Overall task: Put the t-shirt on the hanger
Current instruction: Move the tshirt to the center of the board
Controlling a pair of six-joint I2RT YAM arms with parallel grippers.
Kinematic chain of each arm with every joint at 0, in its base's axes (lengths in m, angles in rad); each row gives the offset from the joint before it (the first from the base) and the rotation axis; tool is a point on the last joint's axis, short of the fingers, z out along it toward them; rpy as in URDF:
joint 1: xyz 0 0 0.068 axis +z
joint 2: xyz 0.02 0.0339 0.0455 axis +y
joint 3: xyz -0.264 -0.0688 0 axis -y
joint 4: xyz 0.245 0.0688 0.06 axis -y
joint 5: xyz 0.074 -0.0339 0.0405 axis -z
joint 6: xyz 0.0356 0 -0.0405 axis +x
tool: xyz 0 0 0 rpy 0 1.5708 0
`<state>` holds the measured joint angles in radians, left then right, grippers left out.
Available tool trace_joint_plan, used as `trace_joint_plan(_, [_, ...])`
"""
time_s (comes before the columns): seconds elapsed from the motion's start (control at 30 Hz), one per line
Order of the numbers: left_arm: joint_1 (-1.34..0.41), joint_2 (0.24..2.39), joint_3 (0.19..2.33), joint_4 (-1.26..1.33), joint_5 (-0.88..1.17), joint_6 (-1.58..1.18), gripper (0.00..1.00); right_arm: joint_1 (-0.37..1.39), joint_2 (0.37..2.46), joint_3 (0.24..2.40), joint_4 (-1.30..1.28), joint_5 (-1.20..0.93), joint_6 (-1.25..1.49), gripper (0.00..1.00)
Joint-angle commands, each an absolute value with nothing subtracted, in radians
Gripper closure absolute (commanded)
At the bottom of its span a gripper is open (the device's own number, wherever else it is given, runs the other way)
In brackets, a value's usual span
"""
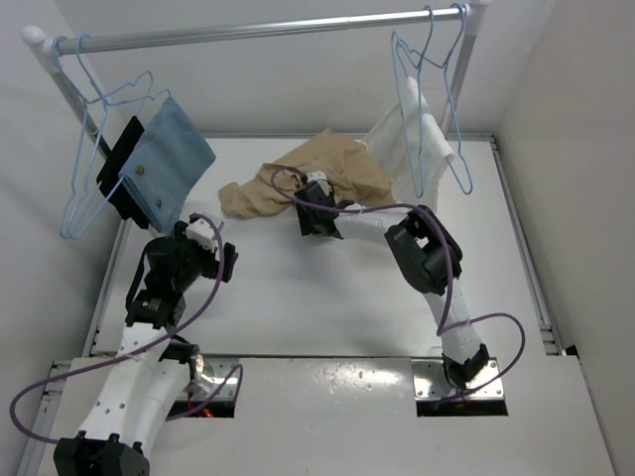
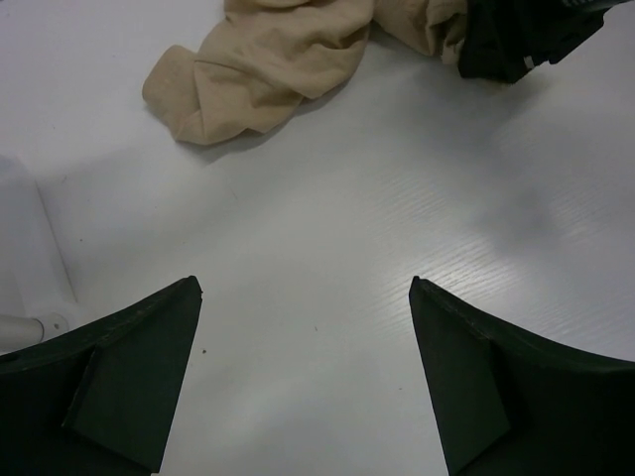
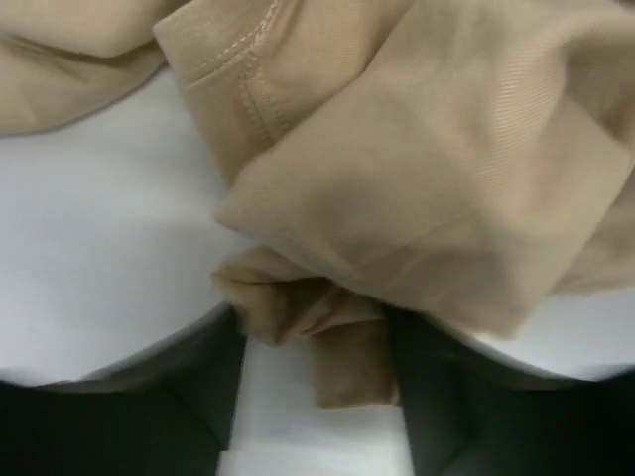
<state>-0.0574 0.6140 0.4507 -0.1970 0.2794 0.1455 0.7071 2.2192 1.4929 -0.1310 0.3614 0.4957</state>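
The t-shirt (image 1: 316, 177) lies crumpled on the table (image 1: 327, 297) at 12 o'clock, not yet lifted. The right gripper (image 1: 316, 220) is at its 6 o'clock edge, jaws apart around a fold. The left gripper (image 2: 303, 372) is open over bare table. The hanger (image 1: 94, 149) hangs empty at 2 o'clock, so all the threading remains.
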Motion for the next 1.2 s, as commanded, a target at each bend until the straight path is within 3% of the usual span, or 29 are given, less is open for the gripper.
trace_joint_plan(0.0, [-0.051, 0.604, 0.442, -0.152, 0.272, 0.135, 0.09, 0.696, 2.244, 1.456, -0.143, 0.262, 0.541, 0.66])
trace_joint_plan(0.07, [-0.051, 0.604, 0.442, -0.152, 0.262, 0.135, 0.09, 0.696, 2.228, 1.402, -0.143, 0.262, 0.541, 1.00])
trace_joint_plan(0.23, [-0.051, 0.595, 0.433, -0.143, 0.262, 0.135, 0.10, 0.730, 2.060, 1.174, -0.086, 0.131, 0.363, 1.00])
trace_joint_plan(0.37, [-0.051, 0.620, 0.411, -0.143, 0.221, 0.144, 0.24, 0.773, 1.871, 0.985, -0.159, 0.000, 0.350, 1.00])
trace_joint_plan(0.43, [-0.051, 0.649, 0.411, -0.143, 0.195, 0.144, 0.32, 0.816, 1.769, 0.842, -0.213, 0.044, 0.374, 1.00])
trace_joint_plan(0.53, [-0.073, 0.727, 0.446, -0.161, 0.195, 0.179, 0.35, 0.873, 1.527, 0.662, -0.315, 0.228, 0.501, 1.00])
trace_joint_plan(0.6, [-0.095, 0.776, 0.459, -0.161, 0.233, 0.210, 0.35, 0.883, 1.336, 0.603, -0.343, 0.256, 0.625, 1.00])
trace_joint_plan(0.73, [-0.147, 0.874, 0.508, -0.161, 0.264, 0.236, 0.29, 0.917, 1.175, 0.604, -0.535, 0.424, 0.741, 1.00])
trace_joint_plan(0.77, [-0.156, 0.897, 0.532, -0.147, 0.273, 0.245, 0.25, 0.917, 1.166, 0.620, -0.640, 0.505, 0.755, 0.94])
trace_joint_plan(0.8, [-0.173, 0.919, 0.544, -0.138, 0.273, 0.255, 0.23, 0.917, 1.166, 0.635, -0.669, 0.521, 0.794, 0.79])
trace_joint_plan(0.83, [-0.182, 0.939, 0.555, -0.117, 0.284, 0.255, 0.22, 0.917, 1.148, 0.635, -0.669, 0.500, 0.785, 0.45])
trace_joint_plan(0.87, [-0.201, 0.969, 0.574, -0.103, 0.284, 0.255, 0.20, 0.917, 1.122, 0.635, -0.614, 0.479, 0.758, 0.38])
trace_joint_plan(0.93, [-0.221, 0.994, 0.583, -0.060, 0.293, 0.239, 0.19, 0.937, 1.121, 0.635, -0.566, 0.465, 0.690, 0.11])
trace_joint_plan(1.17, [-0.268, 1.091, 0.690, 0.024, 0.250, 0.033, 0.18, 0.986, 1.255, 0.858, -0.522, 0.413, 0.418, 0.09])
